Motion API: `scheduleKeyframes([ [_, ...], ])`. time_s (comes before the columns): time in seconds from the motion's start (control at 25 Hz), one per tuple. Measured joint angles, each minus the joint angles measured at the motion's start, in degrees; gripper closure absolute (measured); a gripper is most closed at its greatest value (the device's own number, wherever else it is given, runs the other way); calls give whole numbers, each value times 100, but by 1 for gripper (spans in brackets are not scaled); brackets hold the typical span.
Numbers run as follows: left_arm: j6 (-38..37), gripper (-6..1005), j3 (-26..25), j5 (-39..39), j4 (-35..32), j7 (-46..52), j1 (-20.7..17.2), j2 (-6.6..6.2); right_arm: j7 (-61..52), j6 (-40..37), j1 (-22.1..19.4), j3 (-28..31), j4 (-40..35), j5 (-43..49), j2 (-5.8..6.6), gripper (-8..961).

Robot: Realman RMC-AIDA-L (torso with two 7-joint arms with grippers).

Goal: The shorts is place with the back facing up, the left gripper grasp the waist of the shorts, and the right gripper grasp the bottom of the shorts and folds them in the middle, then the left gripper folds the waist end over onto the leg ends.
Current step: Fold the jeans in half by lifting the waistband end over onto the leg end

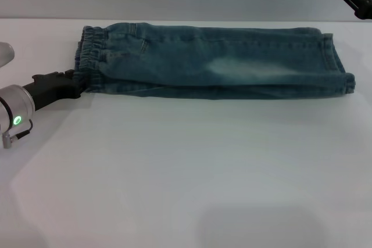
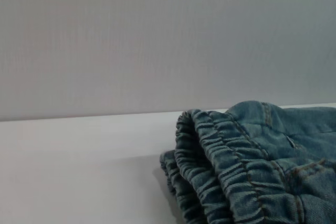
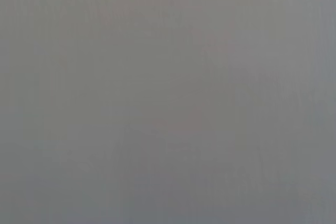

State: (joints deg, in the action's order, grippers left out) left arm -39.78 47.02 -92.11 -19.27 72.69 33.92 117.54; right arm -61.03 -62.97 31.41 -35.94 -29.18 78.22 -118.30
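You had the lengthwise fold done; left gripper [image 1: 74, 85] sat at the waist of the shorts [image 1: 90, 59], grip unclear—next needed a firm pinch there.

Even, diffuse overhead lighting is observed. A soft shadow is cast on the white table [image 1: 174, 166] beneath the faded blue-green denim shorts [image 1: 215, 62], beside the black slim left gripper [image 1: 72, 85]. No glare is produced. The right wrist view is rendered uniformly grey and featureless.
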Motion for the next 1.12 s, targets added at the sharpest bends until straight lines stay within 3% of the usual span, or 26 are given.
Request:
scheduleKeyframes([
  [0.88,-104,970,0,0,-16,0,1,-13,-6,15,24,-32,18,-62,-9,499],
  [1.12,-527,971,-42,33,-204,38,-47,-11,-6,20,36,-61,35,-62,-9,500],
])
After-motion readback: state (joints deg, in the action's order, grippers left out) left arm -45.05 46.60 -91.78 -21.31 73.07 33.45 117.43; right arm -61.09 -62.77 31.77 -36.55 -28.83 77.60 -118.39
